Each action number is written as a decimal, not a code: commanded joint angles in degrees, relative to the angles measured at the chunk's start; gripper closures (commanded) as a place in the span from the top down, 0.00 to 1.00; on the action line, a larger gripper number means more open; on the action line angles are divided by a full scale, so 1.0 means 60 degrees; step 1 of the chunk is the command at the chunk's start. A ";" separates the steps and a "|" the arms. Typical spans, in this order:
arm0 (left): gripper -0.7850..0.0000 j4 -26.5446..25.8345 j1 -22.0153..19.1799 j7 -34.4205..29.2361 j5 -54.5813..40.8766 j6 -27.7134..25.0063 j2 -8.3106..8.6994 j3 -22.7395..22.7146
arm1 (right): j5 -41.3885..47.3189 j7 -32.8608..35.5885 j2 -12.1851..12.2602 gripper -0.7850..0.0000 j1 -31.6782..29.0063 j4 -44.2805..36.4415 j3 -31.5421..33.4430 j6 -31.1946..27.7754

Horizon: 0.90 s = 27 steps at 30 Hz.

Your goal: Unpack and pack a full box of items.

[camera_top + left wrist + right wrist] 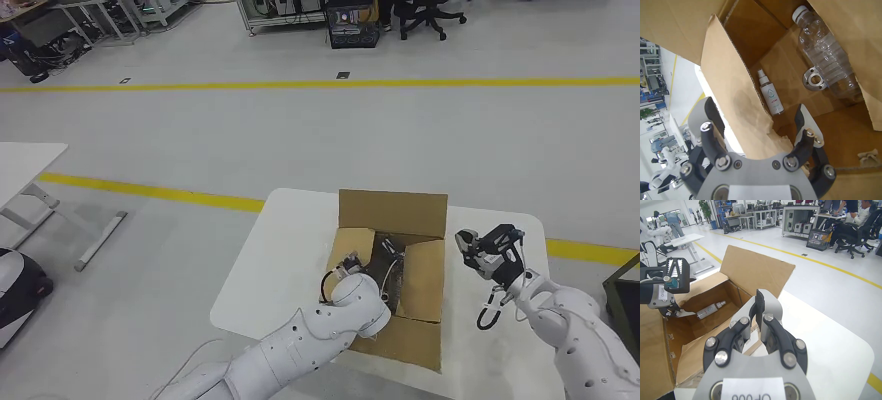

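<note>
Okay, left side first: my left gripper (pixel 755 110) hung inside the cardboard box (pixel 392 212) on the white table (pixel 262 275), fingers spread wide and holding nothing. A torn inner flap (pixel 730 83) stood between the two fingers, one finger on its outer side, the other over the box floor. Just beside that flap a small spray bottle (pixel 771 95) lay flat on the floor, nozzle pointing away from my gripper. Farther right sat a round metal flange (pixel 814 80), touching a clear water bottle (pixel 822 56) with a white cap that lay along the box wall; the bottle covered part of the flange's edge. On the right, outside the box, my right gripper (pixel 758 306) hung above the bare table near the side flap, pads pressed together, nothing between them.
</note>
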 commanded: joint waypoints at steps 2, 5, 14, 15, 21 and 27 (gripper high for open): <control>0.00 -0.0150 0.0122 -0.0011 0.0259 -0.0015 -0.0003 -0.0074 | -0.0004 0.0007 -0.0002 0.00 -0.0023 0.0009 0.0035 -0.0010; 0.00 -0.0403 0.0315 0.0035 0.0367 -0.0010 0.0009 -0.0242 | -0.0012 0.0010 -0.0005 0.00 -0.0048 0.0017 0.0069 -0.0017; 0.00 -0.1671 0.1196 0.0416 0.0499 -0.0229 0.0145 -0.1047 | 0.0478 -0.0090 -0.0071 0.00 -0.0131 0.0302 0.0176 -0.0083; 0.00 -0.1827 0.1308 0.0458 0.0389 -0.0300 0.0160 -0.1164 | 0.0616 -0.0128 -0.0088 0.00 -0.0131 0.0383 0.0190 -0.0104; 0.00 -0.2776 0.1946 0.0799 -0.0423 -0.0636 0.0235 -0.1863 | 0.0870 -0.0175 -0.0153 0.00 -0.0019 0.0758 0.0214 -0.0230; 0.00 -0.3889 0.2508 0.0776 -0.1155 -0.1219 0.0288 -0.2250 | 0.0913 -0.0290 -0.0136 0.00 0.0025 0.0897 0.0383 -0.0304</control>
